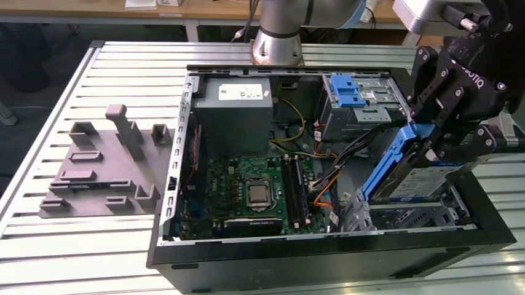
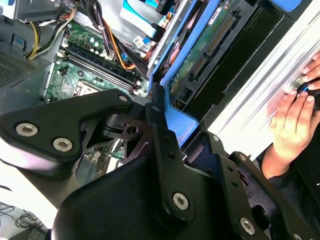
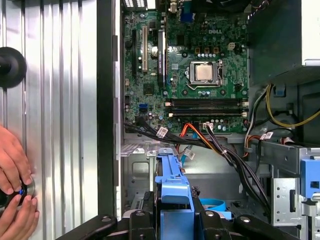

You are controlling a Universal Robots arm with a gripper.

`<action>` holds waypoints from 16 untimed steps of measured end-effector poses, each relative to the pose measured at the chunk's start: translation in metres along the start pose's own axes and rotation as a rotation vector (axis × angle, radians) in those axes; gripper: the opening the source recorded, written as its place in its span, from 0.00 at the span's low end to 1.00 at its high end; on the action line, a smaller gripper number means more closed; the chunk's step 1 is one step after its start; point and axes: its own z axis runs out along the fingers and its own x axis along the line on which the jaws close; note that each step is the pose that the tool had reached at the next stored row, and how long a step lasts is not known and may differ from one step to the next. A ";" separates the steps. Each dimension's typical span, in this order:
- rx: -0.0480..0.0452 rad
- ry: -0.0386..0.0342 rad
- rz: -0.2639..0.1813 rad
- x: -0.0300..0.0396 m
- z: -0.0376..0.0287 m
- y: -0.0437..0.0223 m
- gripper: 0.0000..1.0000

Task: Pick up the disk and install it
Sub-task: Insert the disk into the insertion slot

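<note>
Disk [image 1: 420, 181] with blue rails is held tilted, pinched by the gripper [image 1: 432, 146], over the drive bay [image 1: 414, 215] at one corner of an open computer case [image 1: 328, 252]

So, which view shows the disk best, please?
The exterior view: the disk shows its label and blue rail, tilted in the gripper. The second wrist view shows its green underside; the first wrist view, its blue rail's end.

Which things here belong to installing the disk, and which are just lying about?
Job in hand: gripper; disk clamped in it, tilted over the open computer case.
Lying about: grey fixture block; slatted table; person's hand.
</note>
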 end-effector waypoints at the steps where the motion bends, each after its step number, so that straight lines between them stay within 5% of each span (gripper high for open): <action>1: 0.0000 -0.0001 0.000 0.0000 0.0004 0.0000 0.36; 16: -0.0002 -0.0034 0.000 0.0003 0.0077 -0.0001 0.36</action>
